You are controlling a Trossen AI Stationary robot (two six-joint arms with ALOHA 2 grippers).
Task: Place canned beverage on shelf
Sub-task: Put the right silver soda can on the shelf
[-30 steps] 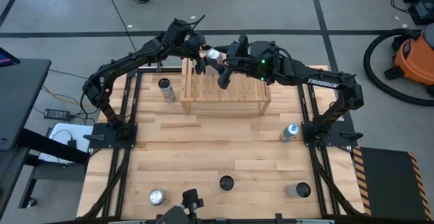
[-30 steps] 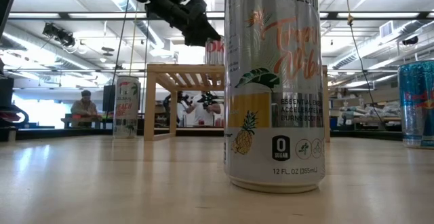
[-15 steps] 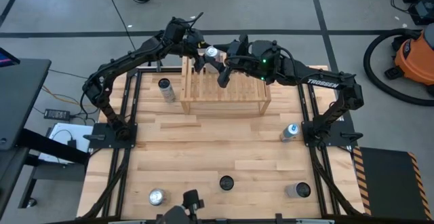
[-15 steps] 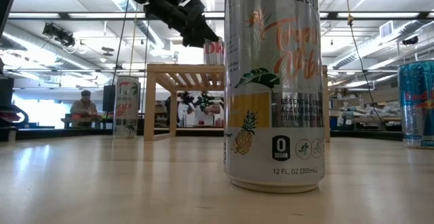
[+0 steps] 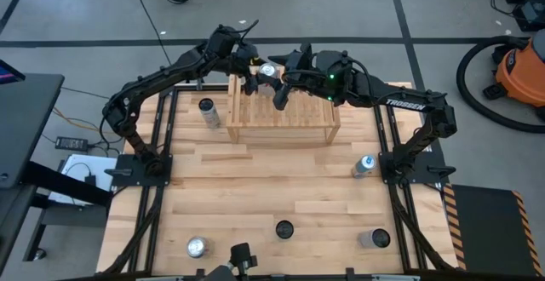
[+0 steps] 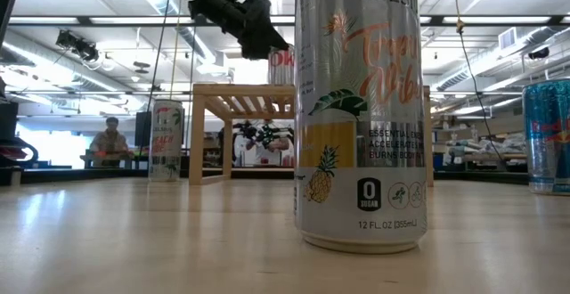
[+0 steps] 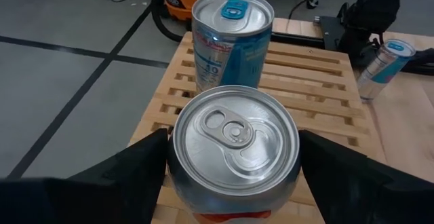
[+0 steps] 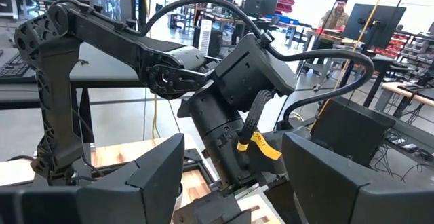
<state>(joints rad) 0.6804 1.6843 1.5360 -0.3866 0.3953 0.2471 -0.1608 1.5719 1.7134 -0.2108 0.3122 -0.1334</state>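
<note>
My left gripper (image 5: 255, 70) is shut on a silver-topped can with a red and white wall (image 7: 234, 139), at the far left part of the light wood shelf (image 5: 281, 115). In the low view the can (image 6: 280, 65) shows at the shelf's top (image 6: 240, 87). A blue can (image 7: 232, 37) stands upright on the slats just beyond it. My right gripper (image 5: 279, 98) is open and empty above the shelf's middle, facing the left arm (image 8: 230, 108). My left gripper pinches the can's side wall just under its top rim (image 7: 178, 166) between its two fingers, one on each side. The fingers (image 7: 135, 166) come slanting down from the table's far left. The can is upright over the slats; I cannot tell whether its bottom rests on them.
One can (image 5: 207, 111) stands on the table left of the shelf and one (image 5: 364, 164) to its right. Three more (image 5: 197, 247) (image 5: 283, 228) (image 5: 375, 238) stand near the front edge; the tall one (image 6: 361, 107) hides much of the shelf in the low view.
My left gripper has stayed over the shelf's far left part with the can, shifting only slightly. My right gripper has kept its place and stayed open.
</note>
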